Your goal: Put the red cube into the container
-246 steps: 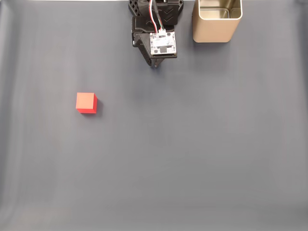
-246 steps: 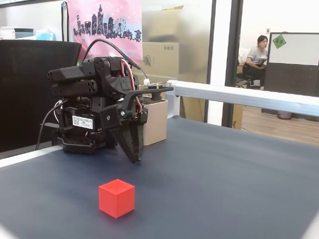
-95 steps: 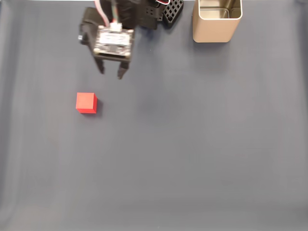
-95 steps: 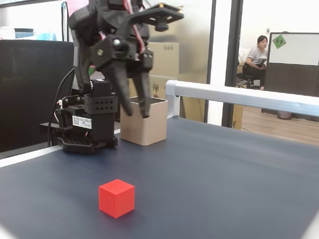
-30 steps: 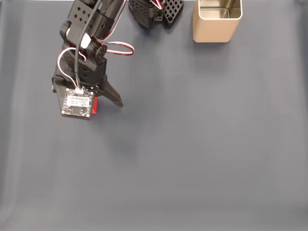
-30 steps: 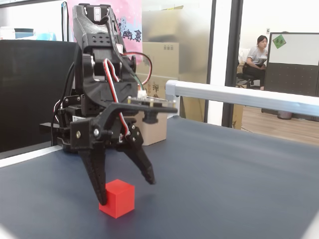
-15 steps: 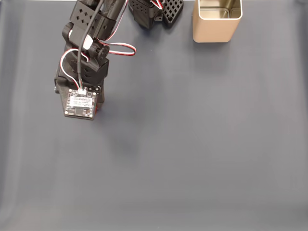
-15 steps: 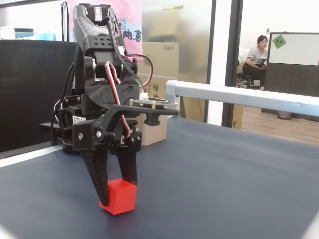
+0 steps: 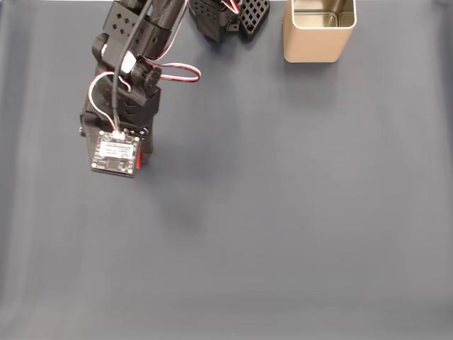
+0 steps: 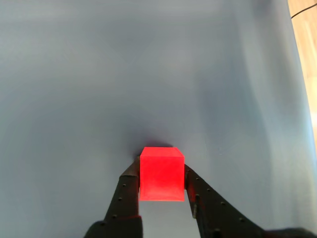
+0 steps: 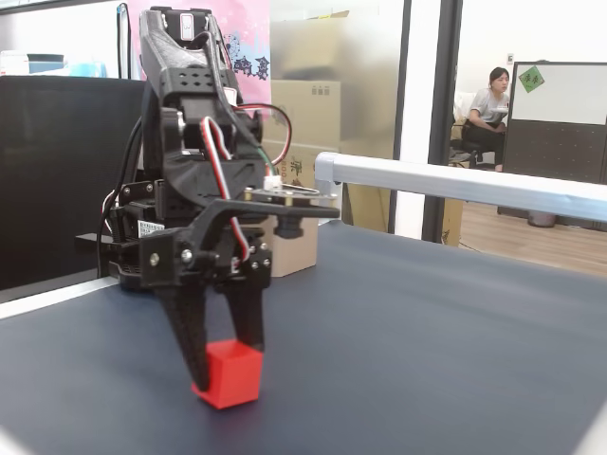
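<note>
While the arm leans out over the dark mat, these lines run from the left of the scene to the right.

Claw: the gripper (image 11: 228, 379) is closed down to the cube's width, one black finger (image 10: 127, 191) against each side face, as the wrist view shows plainly; in the low fixed view it points down at a slant over the cube.

Claw from above: in a fixed view the gripper (image 9: 131, 159) lies under a small circuit board (image 9: 113, 154) at the left of the mat (image 9: 283, 212).

Held thing: the red cube (image 10: 161, 173) sits pinched between the fingers, its top face clear of them.

Cube's place: the cube (image 11: 228, 373) is at the mat's surface at the left side; whether it rests on the mat or is just off it, I cannot tell. From above, a sliver of red (image 9: 139, 160) peeks out at the board's right edge.

Container: the beige-gold tin (image 9: 318, 32) stands upright at the far right corner of the mat, well apart from the cube, mouth open upward.

Background right: a person (image 11: 488, 104) sits at a distance behind glass.
</note>
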Controlling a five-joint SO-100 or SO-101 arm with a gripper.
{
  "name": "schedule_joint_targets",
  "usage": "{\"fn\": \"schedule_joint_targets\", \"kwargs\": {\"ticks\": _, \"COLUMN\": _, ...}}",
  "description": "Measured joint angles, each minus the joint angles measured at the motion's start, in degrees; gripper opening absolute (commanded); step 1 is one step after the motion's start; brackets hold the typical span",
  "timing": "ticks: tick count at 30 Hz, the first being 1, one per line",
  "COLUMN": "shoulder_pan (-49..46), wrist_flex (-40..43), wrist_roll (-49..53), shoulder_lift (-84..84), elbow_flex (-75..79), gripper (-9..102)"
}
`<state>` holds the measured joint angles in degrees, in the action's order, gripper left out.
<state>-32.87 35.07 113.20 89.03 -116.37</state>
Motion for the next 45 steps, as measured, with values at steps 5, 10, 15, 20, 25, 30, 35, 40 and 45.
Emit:
{"fn": "schedule_joint_targets", "kwargs": {"ticks": 5, "shoulder_pan": 5.36, "wrist_flex": 8.53, "wrist_roll": -6.77, "shoulder_lift": 7.73, "elbow_flex": 0.7, "gripper": 0}}
{"fn": "schedule_joint_targets", "kwargs": {"ticks": 10, "shoulder_pan": 13.36, "wrist_flex": 18.98, "wrist_roll": -11.78, "shoulder_lift": 17.49, "elbow_flex": 0.7, "gripper": 0}}
{"fn": "schedule_joint_targets", "kwargs": {"ticks": 15, "shoulder_pan": 23.29, "wrist_flex": 30.06, "wrist_roll": -13.18, "shoulder_lift": 25.93, "elbow_flex": 0.7, "gripper": 0}}
{"fn": "schedule_joint_targets", "kwargs": {"ticks": 20, "shoulder_pan": 34.54, "wrist_flex": 36.21, "wrist_roll": -12.3, "shoulder_lift": 35.42, "elbow_flex": -2.11, "gripper": 0}}
{"fn": "schedule_joint_targets", "kwargs": {"ticks": 25, "shoulder_pan": 46.23, "wrist_flex": 44.03, "wrist_roll": -12.13, "shoulder_lift": 42.36, "elbow_flex": -3.34, "gripper": 0}}
{"fn": "schedule_joint_targets", "kwargs": {"ticks": 30, "shoulder_pan": 57.04, "wrist_flex": 52.03, "wrist_roll": -13.36, "shoulder_lift": 47.29, "elbow_flex": -3.34, "gripper": 0}}
{"fn": "schedule_joint_targets", "kwargs": {"ticks": 35, "shoulder_pan": 67.5, "wrist_flex": 59.33, "wrist_roll": -15.73, "shoulder_lift": 52.29, "elbow_flex": -2.99, "gripper": 0}}
{"fn": "schedule_joint_targets", "kwargs": {"ticks": 40, "shoulder_pan": 76.38, "wrist_flex": 63.98, "wrist_roll": -17.14, "shoulder_lift": 56.78, "elbow_flex": -2.99, "gripper": 0}}
{"fn": "schedule_joint_targets", "kwargs": {"ticks": 45, "shoulder_pan": 84.73, "wrist_flex": 66.01, "wrist_roll": -18.28, "shoulder_lift": 58.97, "elbow_flex": -2.99, "gripper": 0}}
